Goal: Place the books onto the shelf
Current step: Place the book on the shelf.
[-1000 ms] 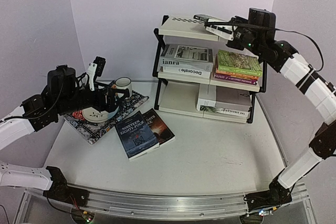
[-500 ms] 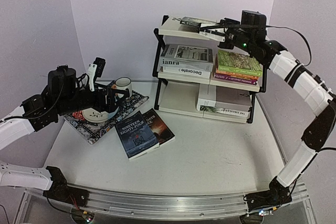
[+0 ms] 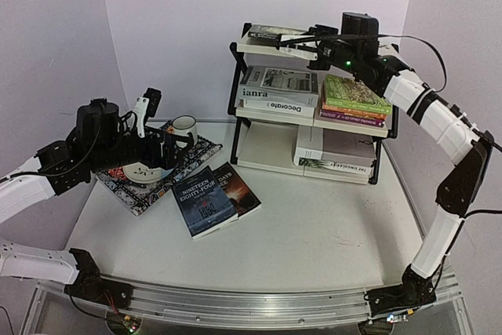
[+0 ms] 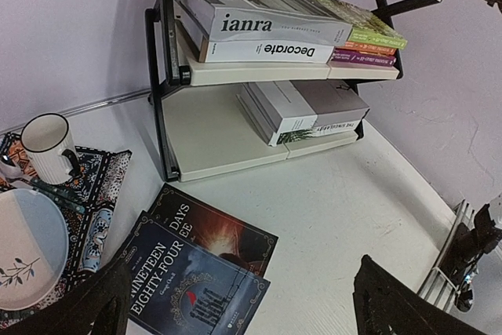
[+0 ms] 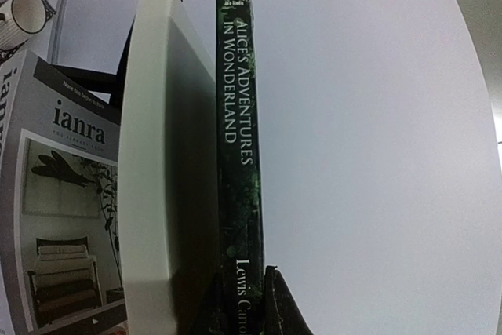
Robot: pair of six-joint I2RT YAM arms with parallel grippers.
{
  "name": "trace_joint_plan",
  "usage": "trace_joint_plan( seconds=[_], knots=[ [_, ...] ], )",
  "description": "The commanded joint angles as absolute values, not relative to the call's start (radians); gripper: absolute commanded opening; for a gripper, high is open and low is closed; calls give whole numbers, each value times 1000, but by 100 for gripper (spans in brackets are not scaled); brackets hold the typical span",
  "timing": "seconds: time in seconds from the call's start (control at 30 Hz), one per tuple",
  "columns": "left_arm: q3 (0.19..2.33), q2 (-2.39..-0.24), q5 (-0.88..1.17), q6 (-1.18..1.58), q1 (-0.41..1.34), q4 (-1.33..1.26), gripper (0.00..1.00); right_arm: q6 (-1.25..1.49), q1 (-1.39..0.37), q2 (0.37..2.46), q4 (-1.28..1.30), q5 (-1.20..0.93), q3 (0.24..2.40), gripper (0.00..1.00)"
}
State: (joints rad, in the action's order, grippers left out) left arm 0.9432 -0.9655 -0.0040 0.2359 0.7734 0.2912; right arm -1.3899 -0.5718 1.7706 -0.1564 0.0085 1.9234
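Dark green book (image 5: pixel 239 154); cream shelf (image 3: pixel 265 153); dark patterned placemat (image 4: pixel 103 186).

Shelf (image 3: pixel 263 147): three tiers, black frame, cream panels, standing upright.
Top tier: dark green "Alice's Adventures in Wonderland" (image 5: pixel 239 139) is held by the right gripper, just above the panel.
Middle tier: at left, grey-white "ianra" (image 3: pixel 278 84) is stacked on "Decorate" (image 3: pixel 281 107). At right, a green book (image 3: pixel 357 92) tops orange and purple ones.
Bottom tier: two pale books (image 3: pixel 337 151) are stacked at right.
Off the shelf, in front of it: "Nineteen Eighty-Four" (image 3: pixel 202 202) overlaps a second dark novel (image 3: pixel 239 184), both lying flat.
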Motion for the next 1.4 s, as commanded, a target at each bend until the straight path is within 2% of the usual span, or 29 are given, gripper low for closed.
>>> trace_joint_plan(
  seconds=[0.0, 0.37, 0.4, 0.6, 0.77, 1.0, 1.2, 1.37],
  knots=[
    [972, -967, -21, 231, 773, 291, 100, -1379, -586, 1801, -229, 28, 2003, 0],
    [966, -982, -11, 239, 773, 291, 100, -1390, -610, 1891, -184, 81, 2120, 1],
    [966, -983, -9, 239, 773, 292, 100, -1391, -614, 1895, -183, 88, 2125, 7],
    [957, -974, -8, 243, 773, 295, 100, -1384, -630, 1912, -114, 130, 2178, 16],
    [951, -970, -3, 250, 773, 299, 100, -1375, -639, 1903, -86, 156, 2175, 35],
    [947, -965, -3, 259, 773, 304, 100, -1351, -649, 1901, 40, 188, 2228, 47],
    [947, -976, 32, 267, 773, 306, 100, -1316, -650, 1919, 122, 225, 2282, 50],
    [947, -979, 34, 273, 773, 309, 100, -1266, -656, 1902, 155, 211, 2279, 57]
  ],
)
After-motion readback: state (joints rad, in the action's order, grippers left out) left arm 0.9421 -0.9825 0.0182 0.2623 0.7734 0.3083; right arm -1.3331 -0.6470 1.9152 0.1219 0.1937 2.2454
